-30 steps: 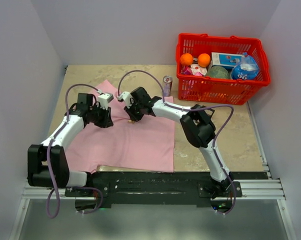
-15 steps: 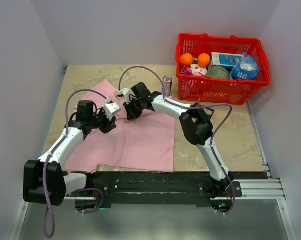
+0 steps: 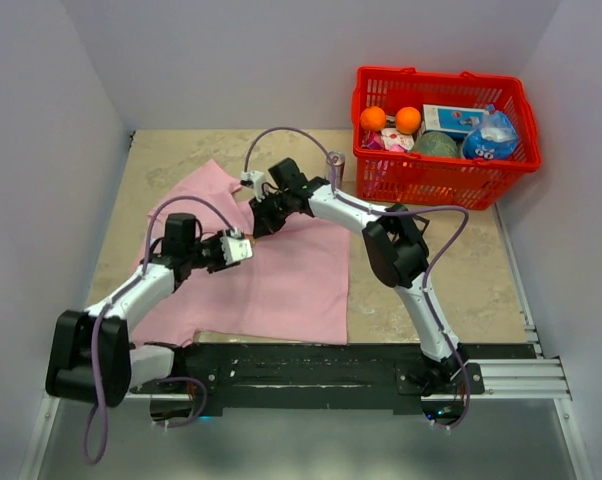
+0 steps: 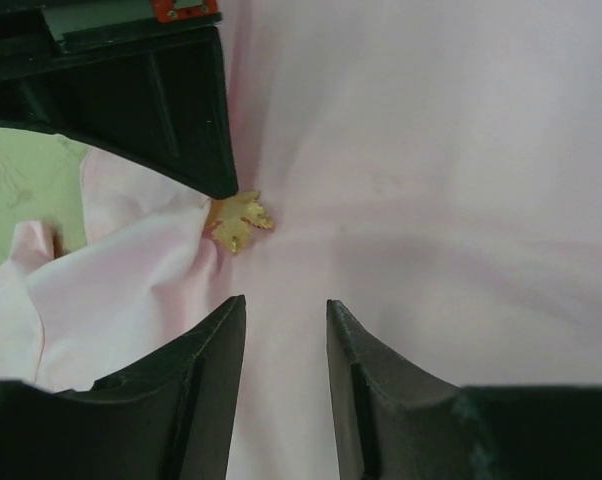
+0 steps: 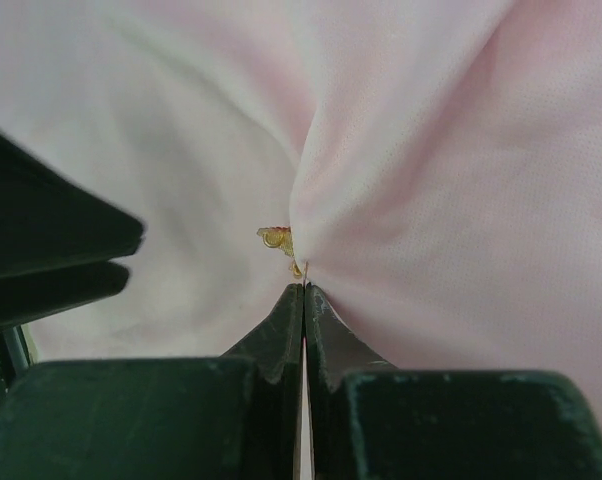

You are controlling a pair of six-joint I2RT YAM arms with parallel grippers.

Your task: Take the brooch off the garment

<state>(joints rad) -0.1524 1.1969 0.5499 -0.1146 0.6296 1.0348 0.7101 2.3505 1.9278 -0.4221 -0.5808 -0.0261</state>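
pink garment [image 3: 291, 280] puckers where our right gripper [image 5: 303, 289] pinches it beside the gold brooch [image 4: 239, 220]; our left gripper [image 4: 284, 306] hovers, jaws apart.

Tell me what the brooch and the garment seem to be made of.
Brooch: probably metal, gold-toned and shiny; it glints and has a hard, jagged leaf-like edge. Garment: soft thin pink fabric, matte, likely a fine knit; it gathers into smooth folds and shows a faint mesh texture.

You can read no text in any view. Print on the white-and-blue box [image 3: 449, 120] in the red basket [image 3: 441, 182], at the far right corner of the table [image 3: 471, 265], and on the soda can [image 3: 334, 172] beside it, is too small.
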